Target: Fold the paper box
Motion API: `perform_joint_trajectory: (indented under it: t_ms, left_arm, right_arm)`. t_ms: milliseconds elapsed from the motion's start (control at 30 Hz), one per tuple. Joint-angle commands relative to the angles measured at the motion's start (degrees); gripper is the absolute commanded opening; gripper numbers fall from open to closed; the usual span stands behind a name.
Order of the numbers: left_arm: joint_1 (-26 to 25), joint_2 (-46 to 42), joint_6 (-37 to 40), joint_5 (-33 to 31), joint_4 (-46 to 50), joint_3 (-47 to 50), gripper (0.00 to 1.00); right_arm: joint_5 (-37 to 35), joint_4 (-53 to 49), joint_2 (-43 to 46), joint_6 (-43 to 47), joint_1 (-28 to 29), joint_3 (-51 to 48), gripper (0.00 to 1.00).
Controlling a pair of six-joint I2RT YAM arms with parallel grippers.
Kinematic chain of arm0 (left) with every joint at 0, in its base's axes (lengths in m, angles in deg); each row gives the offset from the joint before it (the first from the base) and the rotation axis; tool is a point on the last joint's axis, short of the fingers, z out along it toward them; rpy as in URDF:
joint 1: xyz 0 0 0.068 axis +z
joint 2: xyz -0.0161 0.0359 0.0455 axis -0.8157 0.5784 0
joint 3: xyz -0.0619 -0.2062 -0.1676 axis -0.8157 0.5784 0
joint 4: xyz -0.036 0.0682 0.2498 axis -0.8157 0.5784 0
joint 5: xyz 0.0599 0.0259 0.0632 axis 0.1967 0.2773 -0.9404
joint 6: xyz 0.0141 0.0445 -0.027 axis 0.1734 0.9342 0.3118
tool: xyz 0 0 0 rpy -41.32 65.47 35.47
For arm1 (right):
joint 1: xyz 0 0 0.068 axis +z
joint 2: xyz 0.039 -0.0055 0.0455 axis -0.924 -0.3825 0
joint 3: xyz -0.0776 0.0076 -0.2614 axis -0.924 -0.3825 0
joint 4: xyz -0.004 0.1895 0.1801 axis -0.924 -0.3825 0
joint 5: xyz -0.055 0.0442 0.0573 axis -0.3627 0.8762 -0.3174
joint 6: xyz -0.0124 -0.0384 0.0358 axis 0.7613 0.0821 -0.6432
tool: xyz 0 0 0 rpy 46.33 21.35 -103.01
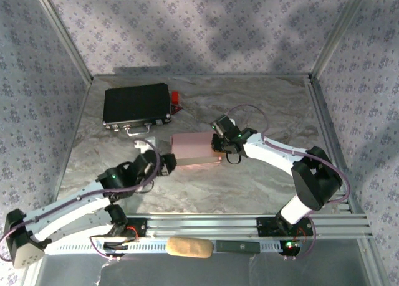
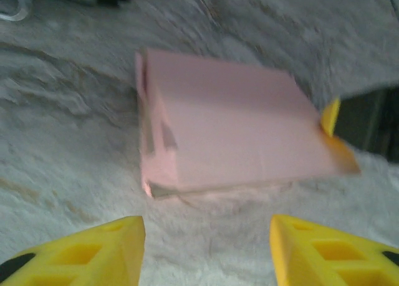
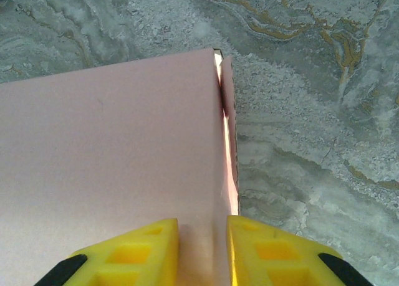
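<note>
Yellow fingers of the left end effector (image 2: 206,227) sit closest, spread wide w/ nothing between, aimed at the pale pink thin-cardboard paper box (image 2: 230,124), which lies flat mid-way across the grey marbled table (image 1: 249,186). The right end effector (image 3: 202,230) is narrow, pinching the box's side edge. Risk: a tug there could crease or tear the thin card, or a shove from the left could make the box skid. No brand or writing legible.

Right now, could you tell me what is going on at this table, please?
A pale pink paper box is being folded in the middle of the table. The right gripper pinches one end of it. The left gripper hovers open just short of the other end, touching nothing.
</note>
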Motion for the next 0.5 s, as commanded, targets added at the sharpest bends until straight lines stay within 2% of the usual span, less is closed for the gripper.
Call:
perform_joint_trajectory:
  t_ms: [0,67,167,333,467]
  left_arm:
    - [10.36,1.88,3.42,12.89,-0.67,-0.61,0.49]
    - [16.33,5.50,6.31,18.42,-2.79,-0.96,0.49]
    - [21.29,12.56,9.86,23.36,-5.13,-2.16,0.49]
    - [22.16,21.69,11.52,28.12,-13.49,-3.08,0.54]
    - [22.02,24.62,10.80,28.34,-16.39,-2.64,0.55]
  right_arm:
    - [-1.34,-1.77,-1.40,1.16,0.04,0.91,0.28]
    - [-1.59,-1.80,-1.54,1.25,0.04,0.71,0.27]
    - [-1.73,-1.67,-2.04,1.58,0.06,0.64,0.27]
    - [-1.86,-1.48,-3.23,1.86,-0.02,0.48,0.27]
    - [-2.08,-1.21,-3.97,2.12,-0.05,0.21,0.27]
